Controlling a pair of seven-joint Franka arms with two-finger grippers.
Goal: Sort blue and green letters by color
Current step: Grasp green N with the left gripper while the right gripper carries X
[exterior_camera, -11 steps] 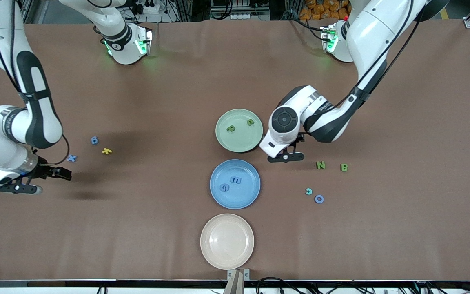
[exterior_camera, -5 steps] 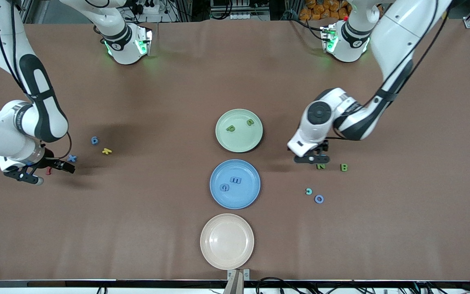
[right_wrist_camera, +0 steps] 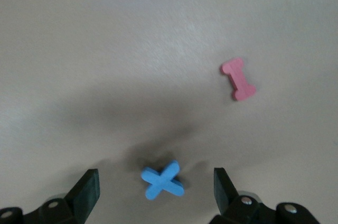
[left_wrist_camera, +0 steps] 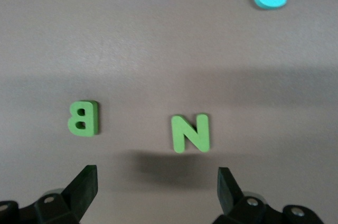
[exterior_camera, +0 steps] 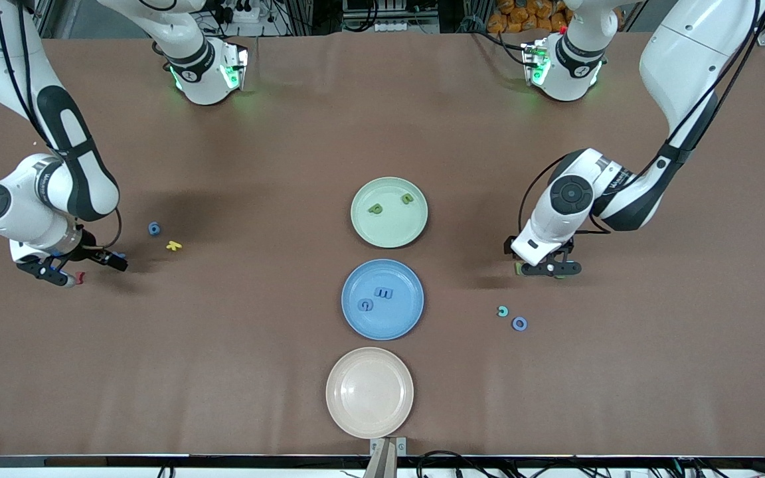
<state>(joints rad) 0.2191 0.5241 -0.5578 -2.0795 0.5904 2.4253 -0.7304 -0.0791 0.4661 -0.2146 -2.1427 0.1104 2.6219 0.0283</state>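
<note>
The left gripper [exterior_camera: 542,267] hangs low over the table toward the left arm's end, its fingers [left_wrist_camera: 84,184] spread wide apart and clamped on nothing; in the left wrist view the green N [left_wrist_camera: 190,133] lies flat on the brown table [exterior_camera: 256,133] just ahead of the gap between the open fingers, touching neither, and the green B [left_wrist_camera: 83,118] lies beside it, nearer one fingertip; a little farther from that gripper sit a teal c [exterior_camera: 503,311] and a blue o [exterior_camera: 519,323], close together; the right gripper [exterior_camera: 84,264] hangs low over the table toward the right arm's end, its fingers [right_wrist_camera: 87,192] likewise held wide apart and empty; the blue X [right_wrist_camera: 162,180] lies flat between them, clear of both, with a small red letter [right_wrist_camera: 238,79] a short way off; near that gripper also lie a blue g [exterior_camera: 154,228] and a yellow letter [exterior_camera: 173,246]; midway between the two grippers stand three plates in a row, the green plate [exterior_camera: 389,229] carrying the green p [exterior_camera: 375,208] and a second green letter [exterior_camera: 408,198], the blue plate [exterior_camera: 382,325] carrying the blue E [exterior_camera: 384,292] and blue G [exterior_camera: 365,304], and the cream plate [exterior_camera: 369,392] nearest the front camera.
</note>
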